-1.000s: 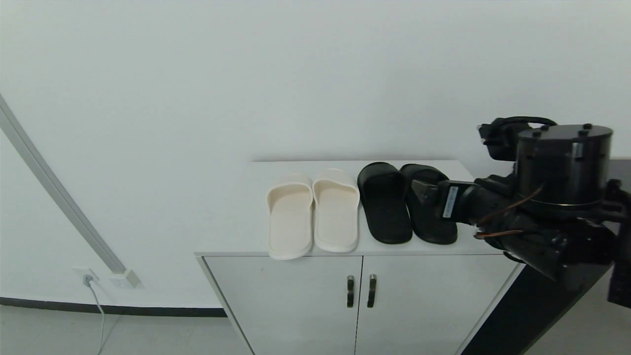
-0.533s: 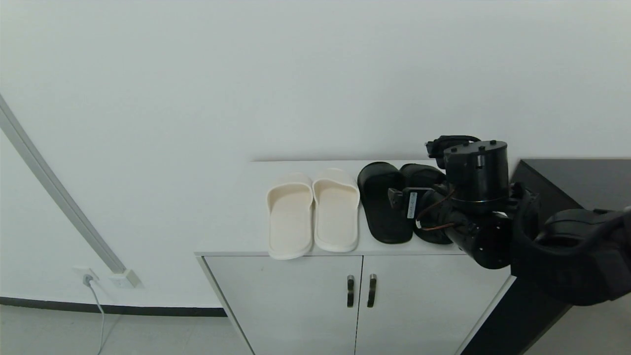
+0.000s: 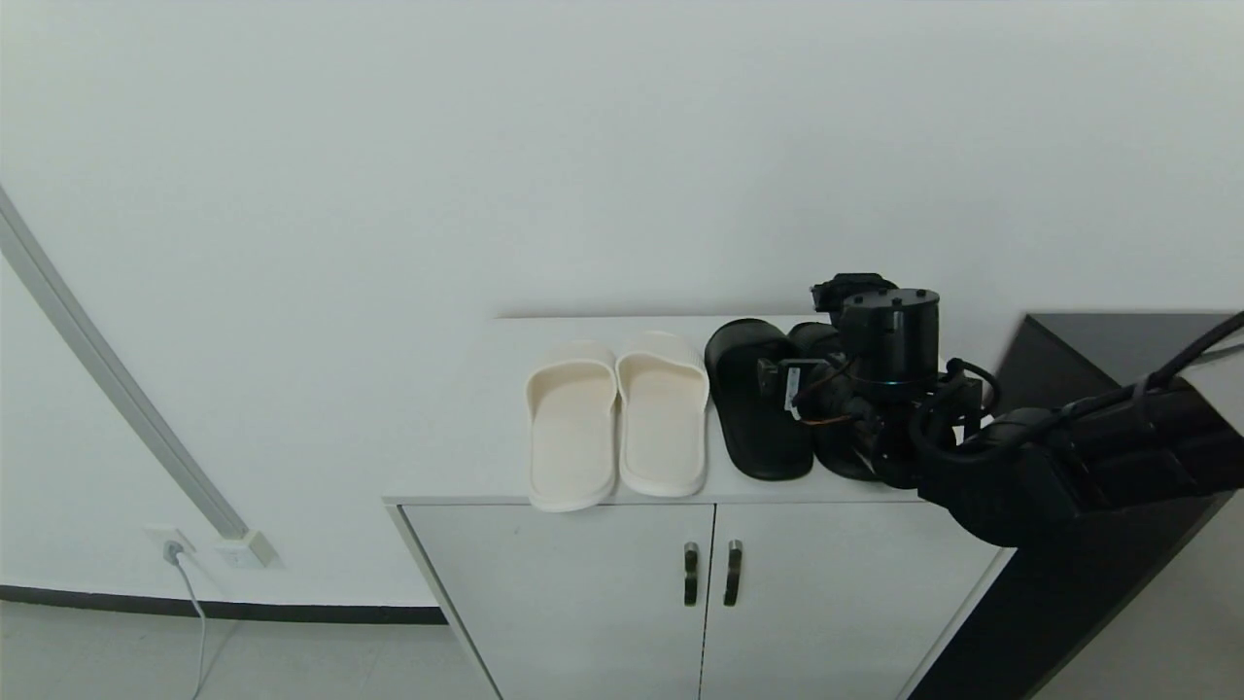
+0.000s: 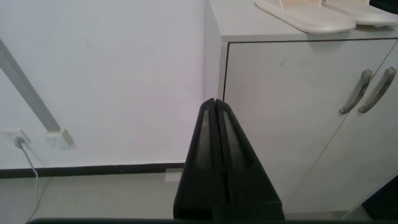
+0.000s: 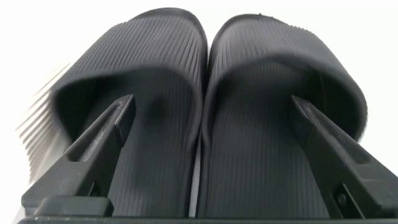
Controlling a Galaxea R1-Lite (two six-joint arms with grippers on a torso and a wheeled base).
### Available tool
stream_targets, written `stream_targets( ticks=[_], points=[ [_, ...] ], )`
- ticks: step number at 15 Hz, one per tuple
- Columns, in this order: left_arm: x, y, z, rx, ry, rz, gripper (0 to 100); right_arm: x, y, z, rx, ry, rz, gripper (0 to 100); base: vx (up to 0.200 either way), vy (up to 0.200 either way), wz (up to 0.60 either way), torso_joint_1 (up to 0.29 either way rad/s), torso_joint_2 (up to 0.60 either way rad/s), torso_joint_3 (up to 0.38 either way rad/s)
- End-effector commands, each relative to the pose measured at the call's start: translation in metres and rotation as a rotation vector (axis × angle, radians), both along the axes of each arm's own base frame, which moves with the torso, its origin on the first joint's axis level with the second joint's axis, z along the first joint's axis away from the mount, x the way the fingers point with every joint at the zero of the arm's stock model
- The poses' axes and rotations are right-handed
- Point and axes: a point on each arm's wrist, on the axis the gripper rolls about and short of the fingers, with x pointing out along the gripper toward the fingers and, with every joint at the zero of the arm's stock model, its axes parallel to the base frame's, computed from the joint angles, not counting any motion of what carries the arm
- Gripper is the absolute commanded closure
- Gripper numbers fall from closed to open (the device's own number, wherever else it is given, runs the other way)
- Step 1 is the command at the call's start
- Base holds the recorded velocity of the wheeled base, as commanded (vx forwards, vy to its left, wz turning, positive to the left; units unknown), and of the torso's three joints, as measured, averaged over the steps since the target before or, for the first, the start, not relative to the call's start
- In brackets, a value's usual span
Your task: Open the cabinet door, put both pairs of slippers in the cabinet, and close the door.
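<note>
Right tool (image 5: 211, 102) spread wide, left tool (image 4: 215, 107) closed

Cabinet (image 3: 559, 593) sits lower centre of the head view; two pairs of slippers side by side on its top, left pair (image 3: 617, 423), right pair (image 3: 753, 408). Right gripper (image 5: 211, 104), fingers spread, over the right pair's near ends.

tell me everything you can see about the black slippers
The black slippers are a matte, rubbery-looking pair of slides with wide ribbed straps. They lie flat, soles down and side by side with their straps touching, on the white cabinet top, heels toward its front edge. They sit just to the right of the cream slippers. The open right gripper has one finger pointing into each foot opening; whether it touches them cannot be told.
</note>
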Motion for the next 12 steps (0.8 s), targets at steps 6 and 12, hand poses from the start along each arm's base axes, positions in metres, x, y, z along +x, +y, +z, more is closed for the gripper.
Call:
stream_targets(
  ticks=[6, 12],
  points=[
    [0.000, 0.000, 0.000, -0.001, -0.001, 0.001, 100, 0.021, 0.007, -0.013, -0.015, 0.004, -0.012, 100, 0.000, 0.000, 0.00, 0.000, 0.00, 0.000],
    [0.000, 0.000, 0.000, -0.004, -0.001, 0.001, 100, 0.014, 0.003, 0.007, -0.018, -0.038, -0.013, 100, 0.000, 0.000, 0.00, 0.000, 0.00, 0.000]
  ],
)
